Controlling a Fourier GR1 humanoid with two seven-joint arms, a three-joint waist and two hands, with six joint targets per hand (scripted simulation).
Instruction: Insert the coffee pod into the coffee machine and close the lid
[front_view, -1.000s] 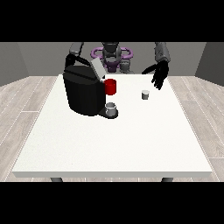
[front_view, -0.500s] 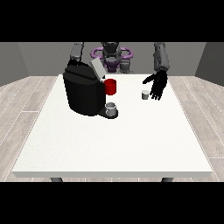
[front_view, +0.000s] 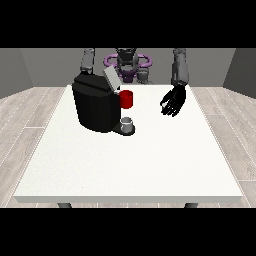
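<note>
Now the hand at the view's right (front_view: 173, 101) has dropped over the spot where the coffee pod stood, hiding it, its fingers curled downward though I cannot tell whether they hold it, with the open-lidded coffee machine (front_view: 97, 102) well off to its side.

1. You see a boxy black coffee machine (front_view: 96, 106), matt plastic by its look, with a glossy red part (front_view: 127, 99) at its front.
2. Large white table (front_view: 130, 165): smooth, matt top.
3. Small grey cup (front_view: 127, 125): dull metal look.
4. Floor (front_view: 22, 120): pale wood-grain planks.
</note>
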